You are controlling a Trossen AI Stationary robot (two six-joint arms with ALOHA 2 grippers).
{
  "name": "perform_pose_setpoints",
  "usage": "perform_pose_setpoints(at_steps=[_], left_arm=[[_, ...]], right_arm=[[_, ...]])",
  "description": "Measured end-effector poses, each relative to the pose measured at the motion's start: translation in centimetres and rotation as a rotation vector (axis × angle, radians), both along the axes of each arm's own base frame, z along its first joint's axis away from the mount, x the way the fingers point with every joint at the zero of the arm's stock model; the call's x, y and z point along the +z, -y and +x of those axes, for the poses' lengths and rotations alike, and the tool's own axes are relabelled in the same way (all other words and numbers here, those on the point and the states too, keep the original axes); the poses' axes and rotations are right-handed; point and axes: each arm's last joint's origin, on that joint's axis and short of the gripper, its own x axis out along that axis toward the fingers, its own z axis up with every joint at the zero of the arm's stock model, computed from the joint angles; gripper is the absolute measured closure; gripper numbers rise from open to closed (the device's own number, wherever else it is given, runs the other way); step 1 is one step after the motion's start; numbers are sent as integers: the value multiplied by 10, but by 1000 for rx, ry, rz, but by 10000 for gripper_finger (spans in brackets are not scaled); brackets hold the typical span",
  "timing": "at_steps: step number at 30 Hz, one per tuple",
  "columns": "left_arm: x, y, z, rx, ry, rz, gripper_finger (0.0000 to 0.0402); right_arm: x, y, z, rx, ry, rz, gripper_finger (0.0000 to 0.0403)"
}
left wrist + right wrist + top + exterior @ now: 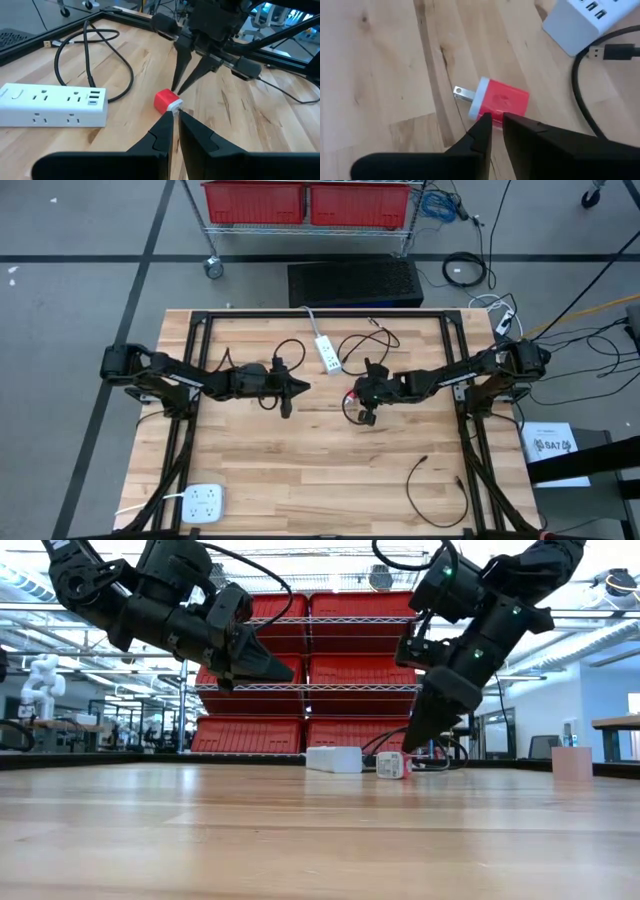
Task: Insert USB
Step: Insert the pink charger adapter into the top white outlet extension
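Note:
A small red charger cube point(502, 100) with a white face and metal prongs point(462, 92) lies on its side on the wooden table; it also shows in the left wrist view point(167, 101) and the low view point(392, 765). A white power strip point(52, 104) lies beside it. A black cable's USB plug point(612, 51) lies near the strip's corner. My right gripper point(412, 743) is shut and points down at the charger. My left gripper point(288, 670) is shut and empty, held above the table and aimed toward the charger. My right gripper's shut fingertips point(176, 89) come from above, slanting down, and end right at the charger's upper side point(170, 95). I cannot tell whether they touch it. The charger lies flat on the table.
Black cable loops point(95, 60) lie around the power strip point(325, 352). Another black cable point(435, 490) lies near the front right. A white multi-outlet block point(203, 500) sits at the front left corner. Shelves with red bins point(320, 670) stand beyond the far edge.

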Motion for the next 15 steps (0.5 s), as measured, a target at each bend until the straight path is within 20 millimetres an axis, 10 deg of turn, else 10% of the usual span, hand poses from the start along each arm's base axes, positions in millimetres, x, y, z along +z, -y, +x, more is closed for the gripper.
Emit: perform_pose_setpoints(at_steps=[15], left_arm=[[0,0,0,0,1,0,366]], right_arm=[[-1,-6,-2,-40,-17,-8,365]])
